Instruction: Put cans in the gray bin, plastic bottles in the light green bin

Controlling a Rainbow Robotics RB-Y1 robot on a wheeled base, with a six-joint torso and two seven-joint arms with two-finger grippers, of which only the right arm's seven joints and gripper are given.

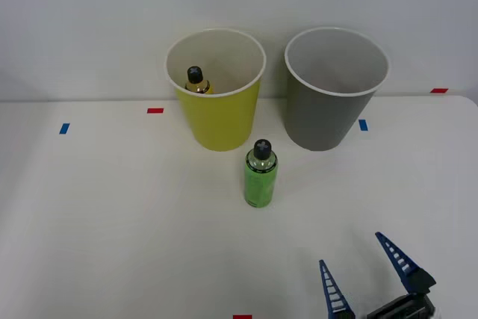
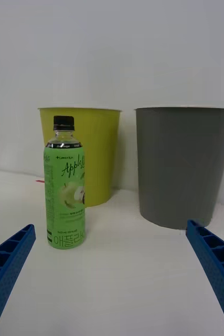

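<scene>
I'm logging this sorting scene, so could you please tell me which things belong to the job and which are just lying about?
Job:
- green bottle, standing on the table
- amber bottle, inside the light green bin
- gray bin
- right end effector, open

Lying about:
- red tape marks
- blue tape marks

On the bench (image 1: 89, 222), one bottle (image 1: 260, 173) stands before the light green bin (image 1: 217, 121), which holds another bottle (image 1: 196, 81); the gray bin (image 1: 328, 113) sits right.

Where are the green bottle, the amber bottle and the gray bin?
green bottle (image 1: 260, 181), front view, on its label.
amber bottle (image 1: 196, 80), front view, on its neck inside the light green bin (image 1: 220, 121).
gray bin (image 1: 321, 117), front view, on its outer wall.
</scene>
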